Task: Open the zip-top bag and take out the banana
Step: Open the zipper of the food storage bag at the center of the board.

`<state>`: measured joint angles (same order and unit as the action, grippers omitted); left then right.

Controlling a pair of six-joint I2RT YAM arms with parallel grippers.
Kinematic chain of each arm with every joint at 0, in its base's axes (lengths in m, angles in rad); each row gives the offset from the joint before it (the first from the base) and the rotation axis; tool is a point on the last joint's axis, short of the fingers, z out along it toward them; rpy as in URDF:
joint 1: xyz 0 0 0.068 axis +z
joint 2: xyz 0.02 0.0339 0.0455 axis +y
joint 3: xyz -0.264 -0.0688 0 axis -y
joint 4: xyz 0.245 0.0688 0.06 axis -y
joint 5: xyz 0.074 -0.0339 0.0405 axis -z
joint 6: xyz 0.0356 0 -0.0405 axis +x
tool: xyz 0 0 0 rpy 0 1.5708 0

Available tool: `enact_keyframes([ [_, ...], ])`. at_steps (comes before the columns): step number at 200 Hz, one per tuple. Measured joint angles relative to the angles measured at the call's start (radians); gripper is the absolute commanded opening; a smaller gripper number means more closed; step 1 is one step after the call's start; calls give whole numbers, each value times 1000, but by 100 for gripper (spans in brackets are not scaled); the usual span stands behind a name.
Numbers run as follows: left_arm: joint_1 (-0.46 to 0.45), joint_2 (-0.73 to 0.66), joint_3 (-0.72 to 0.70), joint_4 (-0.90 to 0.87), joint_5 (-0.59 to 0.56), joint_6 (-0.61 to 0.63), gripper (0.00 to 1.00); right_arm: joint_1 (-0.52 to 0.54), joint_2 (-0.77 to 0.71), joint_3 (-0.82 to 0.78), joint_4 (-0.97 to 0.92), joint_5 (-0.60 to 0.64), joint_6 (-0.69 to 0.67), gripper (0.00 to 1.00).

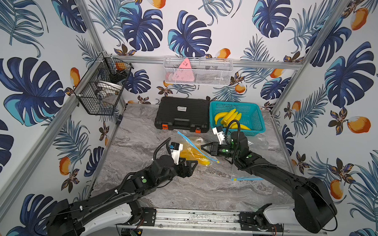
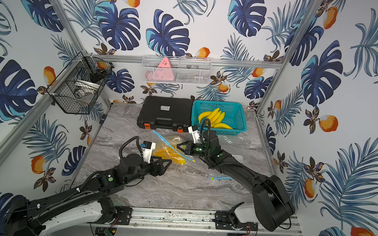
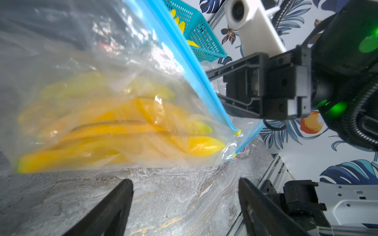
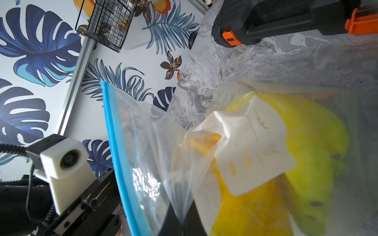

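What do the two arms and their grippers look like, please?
The left arm and right arm are black with white shells near the base, round green stickers and ribbed black cables. Each wrist carries a white camera block. The left gripper and right gripper have black, tapering jaws.

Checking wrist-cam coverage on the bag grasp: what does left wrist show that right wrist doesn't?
Only left wrist: the open left pincer with nothing between its fingers, the right pincer seen from outside behind the zip-top bag, and the teal basket.
Only right wrist: bag film gathered into the right pincer, a white label on the bag, the black case, and the wire basket.
Both: the bag, its blue zip strip, the bananas inside, and the marble table.
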<state>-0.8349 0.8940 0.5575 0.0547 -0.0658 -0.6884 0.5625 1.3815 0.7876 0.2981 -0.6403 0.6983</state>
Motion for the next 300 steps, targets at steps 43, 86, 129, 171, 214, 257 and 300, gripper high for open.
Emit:
enact_keyframes([
  [43, -2, 76, -2, 74, -24, -20, 77, 20, 3, 0, 6, 0, 0, 0],
  [86, -2, 158, 11, 132, -45, -19, 50, 24, -7, -3, 13, -1, 2, 0],
  [129, -2, 176, 16, 172, -64, -10, 0, 24, -19, -16, 16, -4, 6, 0],
  [171, -2, 150, 0, 177, -66, 11, 0, 11, -44, -16, -9, 0, 6, 0],
  [214, -3, 1, -84, 117, -93, 8, 0, -78, -89, 0, -63, 5, -21, 0],
  [257, -3, -84, -119, 38, -119, 0, 0, -164, -92, 3, -68, -14, -26, 0],
  [300, -3, -65, -116, 19, -104, 0, 6, -178, -76, 17, -71, -68, -41, 0],
])
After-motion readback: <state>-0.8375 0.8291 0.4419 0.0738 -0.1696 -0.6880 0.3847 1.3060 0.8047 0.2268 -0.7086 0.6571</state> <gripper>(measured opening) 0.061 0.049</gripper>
